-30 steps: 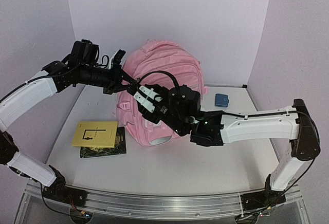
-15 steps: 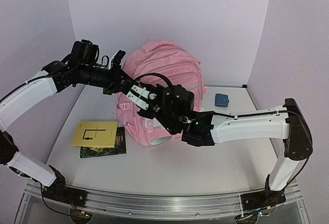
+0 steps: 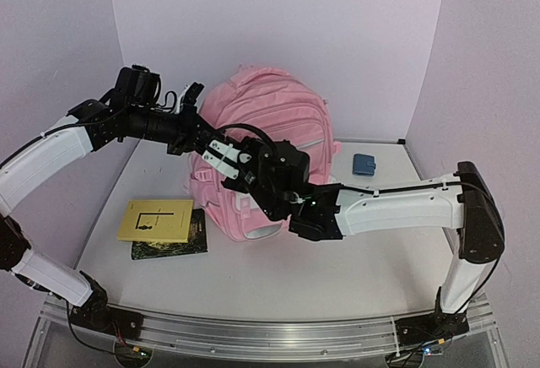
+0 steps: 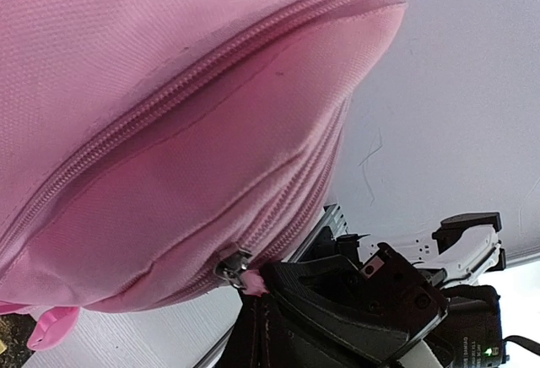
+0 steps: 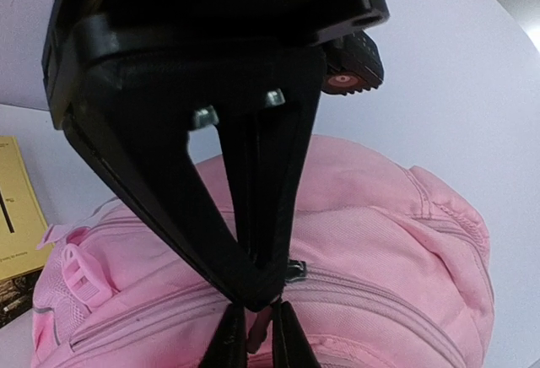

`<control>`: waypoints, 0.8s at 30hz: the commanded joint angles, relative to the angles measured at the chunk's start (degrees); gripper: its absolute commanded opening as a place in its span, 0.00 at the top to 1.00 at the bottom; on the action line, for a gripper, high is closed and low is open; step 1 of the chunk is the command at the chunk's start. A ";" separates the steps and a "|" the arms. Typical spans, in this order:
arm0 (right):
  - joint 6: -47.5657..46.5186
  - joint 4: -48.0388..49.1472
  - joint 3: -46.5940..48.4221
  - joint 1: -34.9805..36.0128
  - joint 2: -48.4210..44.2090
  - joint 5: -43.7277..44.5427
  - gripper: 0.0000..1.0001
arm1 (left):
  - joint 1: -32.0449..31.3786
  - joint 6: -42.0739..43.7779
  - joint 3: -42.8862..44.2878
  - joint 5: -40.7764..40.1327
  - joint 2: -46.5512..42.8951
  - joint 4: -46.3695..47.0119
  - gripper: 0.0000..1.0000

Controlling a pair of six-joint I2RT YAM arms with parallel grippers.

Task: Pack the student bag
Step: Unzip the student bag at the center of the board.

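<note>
At the desk's (image 3: pixel 363 241) near left, a yellow book (image 3: pixel 156 219) overlaps a dark book (image 3: pixel 181 241). Mid-desk sits the student bag (image 3: pixel 278 115), where the right hand (image 5: pixel 257 305) is pinched closed on its zip pull (image 4: pixel 245 277). Beyond, the left hand (image 3: pixel 190 98) hovers by the bag's far-left side; it is shut.

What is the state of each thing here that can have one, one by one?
student bag, main zip closed where it is visible.
zip pull, pinched by the right gripper.
right gripper, shut on the zip pull.
left gripper, beside the bag; shut.
yellow book, closed, flat on the dark book.
dark book, closed, flat underneath.
blue pouch, lying apart, right of the bag.
</note>
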 commanded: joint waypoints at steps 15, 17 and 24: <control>24.46 -6.40 6.96 -1.73 -8.13 -0.24 1.00 | -0.21 15.23 -4.50 -16.94 -12.99 2.92 0.40; 28.36 -10.14 8.47 -2.52 -9.01 -2.46 1.00 | -0.25 18.75 -4.93 -18.47 -12.33 3.17 0.37; 42.67 -23.94 15.21 -6.54 -9.92 -10.97 1.00 | -1.97 26.84 -4.21 -18.83 -5.56 4.91 0.31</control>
